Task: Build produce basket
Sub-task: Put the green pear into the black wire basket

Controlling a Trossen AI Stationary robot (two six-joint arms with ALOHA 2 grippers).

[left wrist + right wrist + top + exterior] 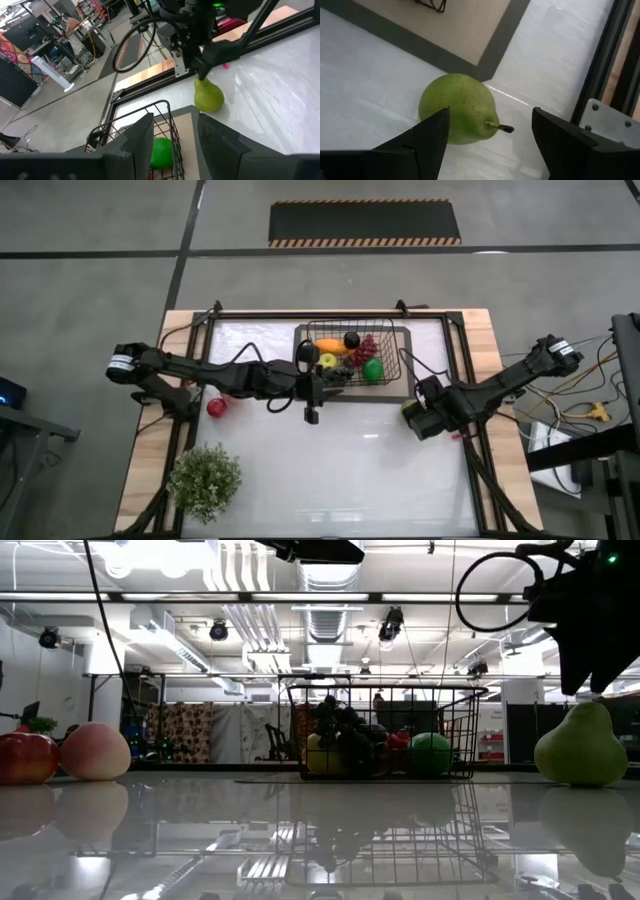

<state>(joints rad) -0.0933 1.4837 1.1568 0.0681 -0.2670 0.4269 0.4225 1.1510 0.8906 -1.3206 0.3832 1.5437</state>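
Right gripper (487, 142) was open over the pear (456, 109), fingers either side of it, not touching as far as I could see. Pear sat on the bench (340, 470) at centre-right of the high view, just right of the basket (398, 365), stem pointing toward the gripper's right finger. But its long axis ran mostly up toward the gripper; I judged the grasp would land on the pear's sides without the wrist turning.

Left gripper (311, 402) hung at the basket's lower-left corner, fingers apart, holding nothing.

Basket already had several fruits. Red apple (216, 407) and peach (96, 751) were left of the basket, nearer the left arm.
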